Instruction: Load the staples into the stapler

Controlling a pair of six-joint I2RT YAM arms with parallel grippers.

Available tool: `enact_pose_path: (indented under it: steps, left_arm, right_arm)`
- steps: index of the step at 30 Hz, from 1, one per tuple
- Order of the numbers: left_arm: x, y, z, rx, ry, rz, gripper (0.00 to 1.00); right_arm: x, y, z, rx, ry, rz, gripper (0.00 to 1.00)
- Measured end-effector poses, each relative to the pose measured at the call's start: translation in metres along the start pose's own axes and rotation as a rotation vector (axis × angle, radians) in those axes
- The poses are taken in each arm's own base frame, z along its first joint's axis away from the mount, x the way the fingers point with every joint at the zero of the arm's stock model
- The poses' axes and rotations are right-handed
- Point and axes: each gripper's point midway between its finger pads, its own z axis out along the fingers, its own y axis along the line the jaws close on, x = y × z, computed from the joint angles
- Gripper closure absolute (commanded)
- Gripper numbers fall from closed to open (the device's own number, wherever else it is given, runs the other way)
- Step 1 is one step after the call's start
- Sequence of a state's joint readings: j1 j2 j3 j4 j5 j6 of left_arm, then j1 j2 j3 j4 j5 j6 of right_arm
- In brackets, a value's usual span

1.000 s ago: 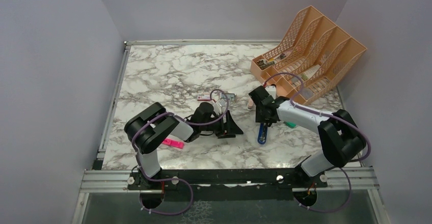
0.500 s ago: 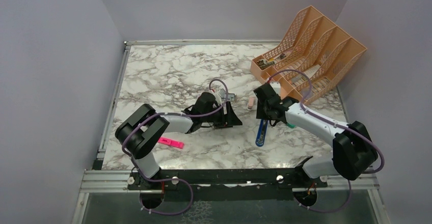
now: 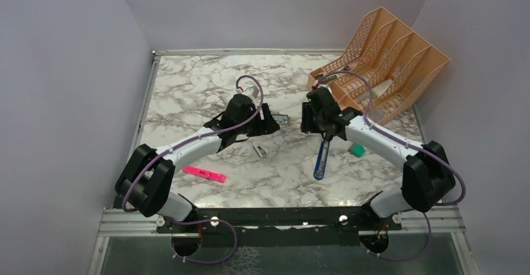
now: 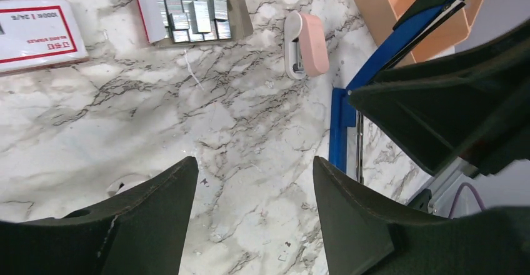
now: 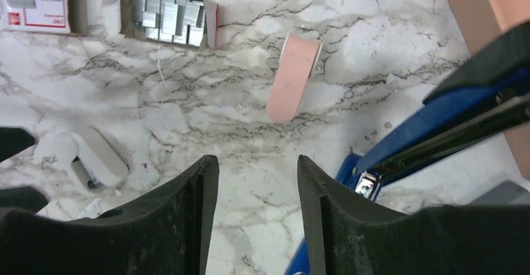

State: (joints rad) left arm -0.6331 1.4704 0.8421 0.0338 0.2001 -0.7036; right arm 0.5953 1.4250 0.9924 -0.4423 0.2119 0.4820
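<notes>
The blue stapler lies on the marble table with its black-topped arm swung up; the right wrist view shows it too. The staples are grey blocks in an open cardboard tray, next to a red-and-white box. My left gripper hovers just short of the tray, open and empty. My right gripper hangs over the stapler's raised end, also open and empty.
A small pink-and-white object lies between the tray and the stapler. Near my left gripper sits a little white object. A pink highlighter lies front left, a green piece front right. An orange file rack fills the back right.
My left arm has stretched out toward the back, uncovering the little white object. My right gripper has moved back a little and its jaws have widened.
</notes>
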Motion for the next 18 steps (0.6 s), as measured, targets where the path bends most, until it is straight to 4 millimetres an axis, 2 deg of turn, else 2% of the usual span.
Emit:
enact_pose_path:
  steps: [3, 8, 15, 18]
  left_arm:
    - [-0.005, 0.005, -0.007, -0.02, -0.025, -0.001, 0.31]
    - [0.004, 0.016, -0.009, -0.043, -0.01, -0.009, 0.31]
    - [0.013, 0.023, -0.005, -0.046, 0.0, -0.025, 0.31]
    - [0.017, 0.025, 0.002, -0.039, 0.015, -0.033, 0.31]
  right_arm:
    - [0.001, 0.003, 0.017, 0.021, 0.031, 0.007, 0.43]
    - [0.007, 0.002, 0.042, 0.082, 0.08, 0.024, 0.46]
    - [0.015, -0.006, 0.058, 0.157, 0.118, 0.034, 0.48]
    - [0.019, -0.01, 0.06, 0.181, 0.127, 0.037, 0.53]
